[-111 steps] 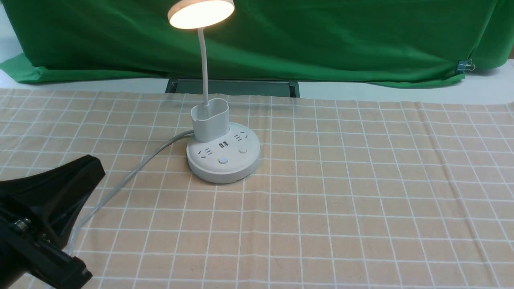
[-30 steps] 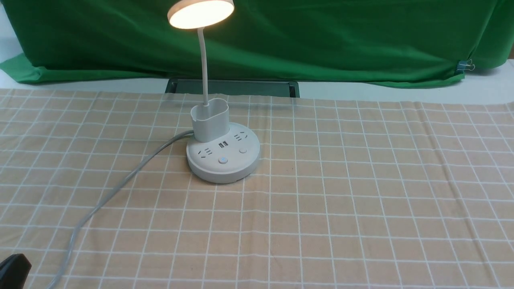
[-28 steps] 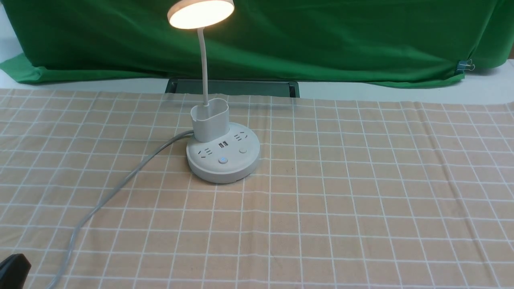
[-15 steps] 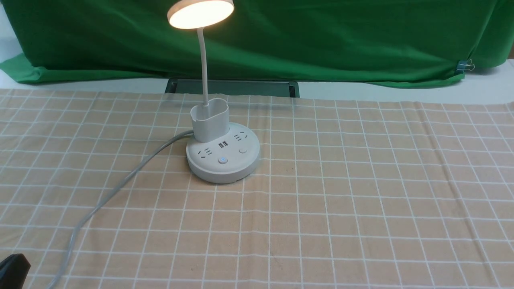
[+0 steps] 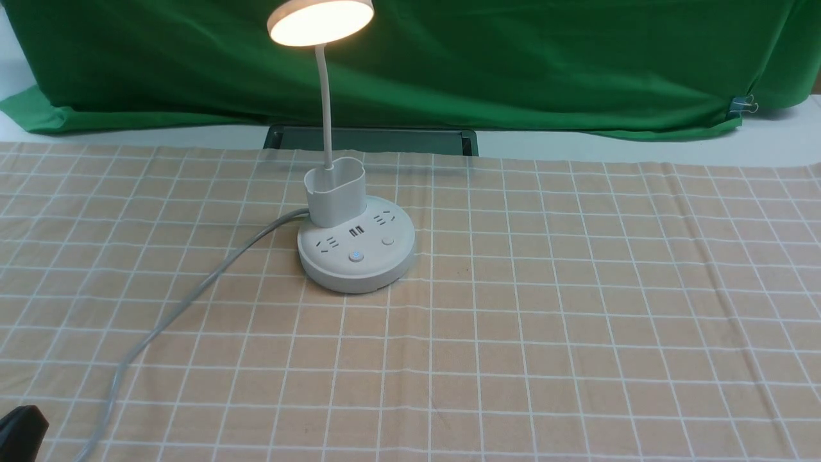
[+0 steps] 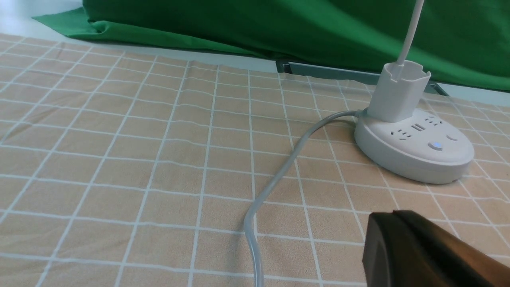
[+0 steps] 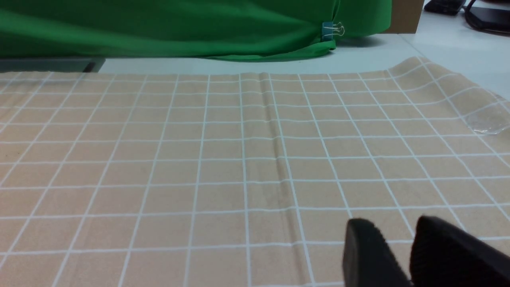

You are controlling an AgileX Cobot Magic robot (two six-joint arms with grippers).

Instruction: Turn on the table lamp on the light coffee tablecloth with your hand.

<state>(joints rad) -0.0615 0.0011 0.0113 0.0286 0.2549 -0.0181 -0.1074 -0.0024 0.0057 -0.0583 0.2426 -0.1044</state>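
The white table lamp stands on the light coffee tablecloth (image 5: 577, 308), left of centre. Its disc head (image 5: 321, 21) glows warm white. A small button (image 5: 355, 256) on the round base (image 5: 385, 273) shows a blue light. The grey cord (image 5: 192, 295) runs off to the near left. My left gripper (image 5: 22, 430) sits at the near left corner, far from the lamp; in the left wrist view (image 6: 392, 215) its fingers are pressed together and empty, with the base (image 6: 414, 159) ahead of it. My right gripper (image 7: 392, 227) is slightly open and empty over bare cloth; it is out of the front view.
A green backdrop cloth (image 5: 513, 58) hangs behind, held by a clip (image 5: 744, 104). A dark flat frame (image 5: 372, 138) lies at the cloth's back edge. A long crease (image 7: 279, 159) runs through the cloth ahead of the right gripper.
Since 3.7 s ago my left gripper has drawn back to the near left corner. Over the last second nothing has moved. The lamp head glows in every frame.
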